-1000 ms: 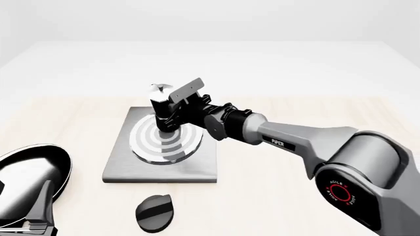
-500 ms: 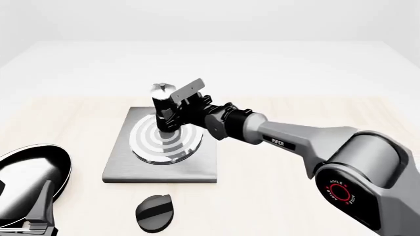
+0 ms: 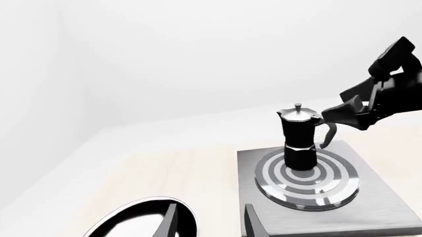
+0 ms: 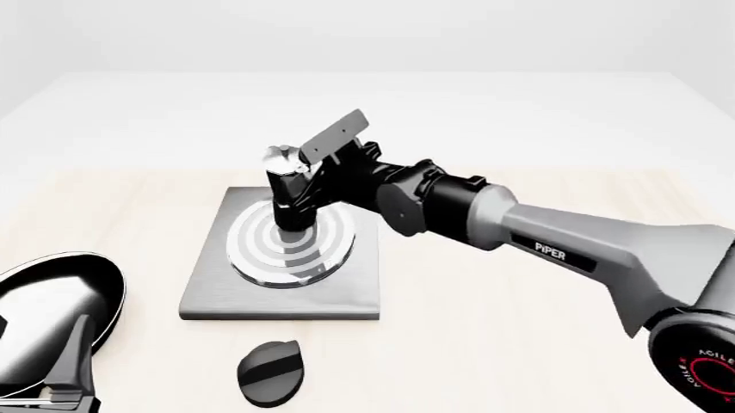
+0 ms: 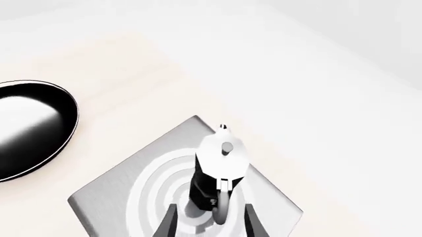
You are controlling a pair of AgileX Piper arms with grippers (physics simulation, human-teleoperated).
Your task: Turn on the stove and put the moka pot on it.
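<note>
The moka pot (image 4: 284,185), black with a silver top, stands upright on the ring burner (image 4: 262,249) of the grey stove slab (image 4: 344,292). It also shows in the left wrist view (image 3: 300,136) and the right wrist view (image 5: 221,158). My right gripper (image 4: 308,188) is open just to the right of the pot, its fingers (image 5: 168,222) either side of the black handle (image 5: 222,207) without touching it. The black ridged knob (image 4: 270,372) lies in front of the slab. My left gripper (image 4: 69,374) is open and empty at the near left, over the pan.
A black frying pan (image 4: 52,297) lies at the near left of the table, left of the stove slab; it also shows in the right wrist view (image 5: 29,128). The right arm stretches across from the near right to the pot.
My right gripper has risen a little and drawn back from the pot, and the right arm has swung higher. The pot stays upright on the burner. The left arm has not moved.
</note>
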